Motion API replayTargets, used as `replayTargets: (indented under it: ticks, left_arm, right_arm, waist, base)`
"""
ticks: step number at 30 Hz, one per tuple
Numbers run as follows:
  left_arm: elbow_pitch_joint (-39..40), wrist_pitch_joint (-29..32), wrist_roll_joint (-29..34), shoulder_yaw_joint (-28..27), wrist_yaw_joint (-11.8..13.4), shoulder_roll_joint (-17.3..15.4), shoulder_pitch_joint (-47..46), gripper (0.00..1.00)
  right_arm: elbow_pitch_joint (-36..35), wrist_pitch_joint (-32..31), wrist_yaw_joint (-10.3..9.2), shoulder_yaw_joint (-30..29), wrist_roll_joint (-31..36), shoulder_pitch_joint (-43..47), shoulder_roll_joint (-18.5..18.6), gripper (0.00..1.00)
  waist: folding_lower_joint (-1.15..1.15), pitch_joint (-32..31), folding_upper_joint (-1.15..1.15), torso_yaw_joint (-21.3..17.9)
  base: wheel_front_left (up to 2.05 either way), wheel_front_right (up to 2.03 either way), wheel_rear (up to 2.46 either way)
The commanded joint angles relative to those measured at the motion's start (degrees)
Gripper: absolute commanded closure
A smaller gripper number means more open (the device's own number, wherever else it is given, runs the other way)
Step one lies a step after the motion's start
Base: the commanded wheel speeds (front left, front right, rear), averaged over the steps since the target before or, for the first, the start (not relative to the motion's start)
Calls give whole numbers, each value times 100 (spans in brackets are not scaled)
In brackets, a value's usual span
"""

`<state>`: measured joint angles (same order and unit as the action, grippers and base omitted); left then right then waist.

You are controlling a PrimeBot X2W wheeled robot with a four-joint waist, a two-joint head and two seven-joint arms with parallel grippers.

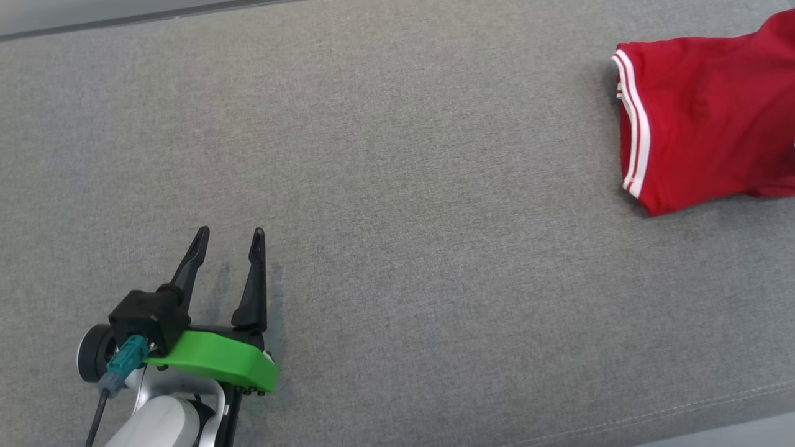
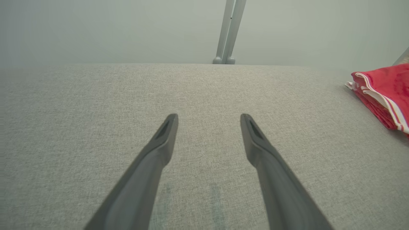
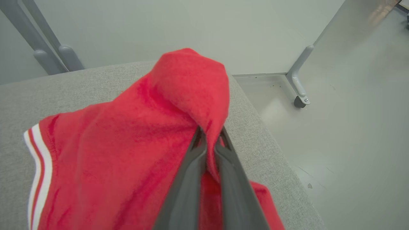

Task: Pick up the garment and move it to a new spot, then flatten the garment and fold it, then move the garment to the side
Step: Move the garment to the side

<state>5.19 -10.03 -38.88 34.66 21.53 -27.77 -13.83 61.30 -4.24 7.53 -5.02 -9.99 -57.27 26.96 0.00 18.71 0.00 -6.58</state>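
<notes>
The red garment (image 1: 708, 118) with white-striped trim lies at the far right of the grey upholstered surface (image 1: 397, 186), close to its right edge. The right gripper (image 3: 211, 135) is clamped on a raised fold of the cloth. The left gripper (image 1: 230, 233) is at the near left, well apart from it, its fingers spread and holding nothing.

A grey fabric surface (image 1: 397, 186) lies before a pale wall (image 2: 96, 28) and grey posts (image 2: 228, 32)
</notes>
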Motion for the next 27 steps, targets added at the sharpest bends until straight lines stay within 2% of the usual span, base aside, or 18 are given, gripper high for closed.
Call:
replayTargets:
  ticks: [1,4,5,6,18,23,27]
  left_arm:
    - [25,22,56,-3,25,-46,-142,0]
    - [68,57,99,17,33,-65,-189,0]
    - [76,70,108,22,36,-69,-208,0]
    - [83,77,116,30,42,-72,-230,0]
    - [59,107,150,62,72,-92,-277,0]
    - [50,102,143,55,89,-125,-242,0]
    - [43,15,83,52,23,-82,-220,0]
  right_arm:
    - [71,126,-9,-92,123,-126,69,100]
    - [281,291,-9,-290,438,-225,71,100]
    - [321,380,-9,-346,578,-264,98,77]
    - [338,484,-9,-376,729,-289,115,2]
    - [564,843,-9,-1307,1933,-190,62,0]
    - [459,983,-9,-1605,2218,-238,-158,0]
    - [421,1162,-9,-1542,2366,-365,-401,0]
  waist:
    - [0,187,0,171]
    - [0,291,0,251]
    - [0,319,0,272]
    - [0,346,0,291]
    - [0,392,0,284]
    - [0,283,0,152]
    - [0,86,0,39]
  base:
    - [0,0,0]
    - [0,0,0]
    - [0,0,0]
    - [0,0,0]
    - [0,0,0]
    - [0,0,0]
    - [0,0,0]
